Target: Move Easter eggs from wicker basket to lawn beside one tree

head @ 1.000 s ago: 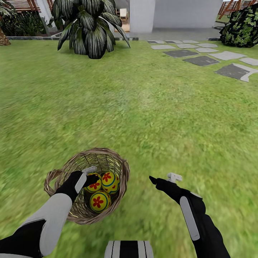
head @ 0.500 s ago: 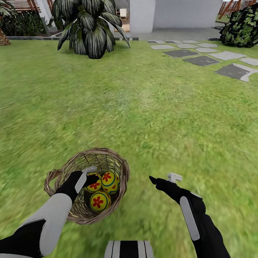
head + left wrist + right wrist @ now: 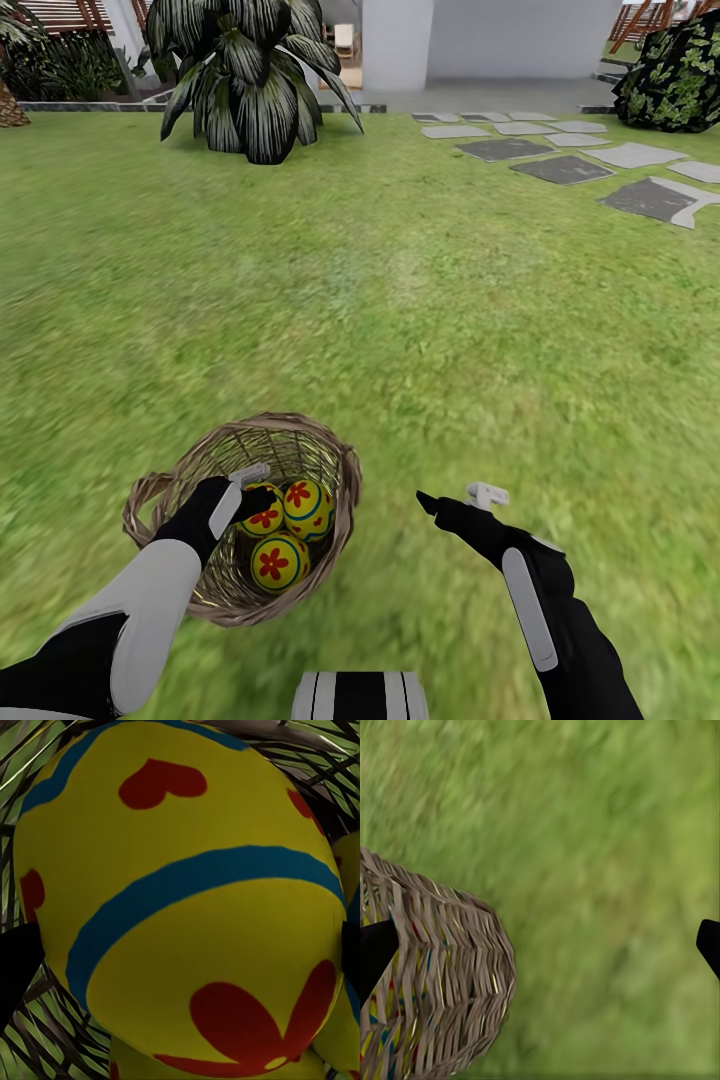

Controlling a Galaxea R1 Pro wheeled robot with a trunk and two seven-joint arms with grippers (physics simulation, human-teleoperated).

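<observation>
My left end effector (image 3: 250, 487) reaches into the basket (image 3: 335, 455) on the lawn (image 3: 400, 320), fingers either side of one of three eggs (image 3: 265, 512), grip unconfirmed. My right end effector (image 3: 455, 497) waits, spread wide. I should close gently and lift straight up, clear of the rim.

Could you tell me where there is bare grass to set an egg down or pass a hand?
Open lawn stretches from the wicker basket to the palm-like plant and the stepping stones; also between basket and right hand. Crowded: inside the basket, where the left hand sits against three eggs.
</observation>
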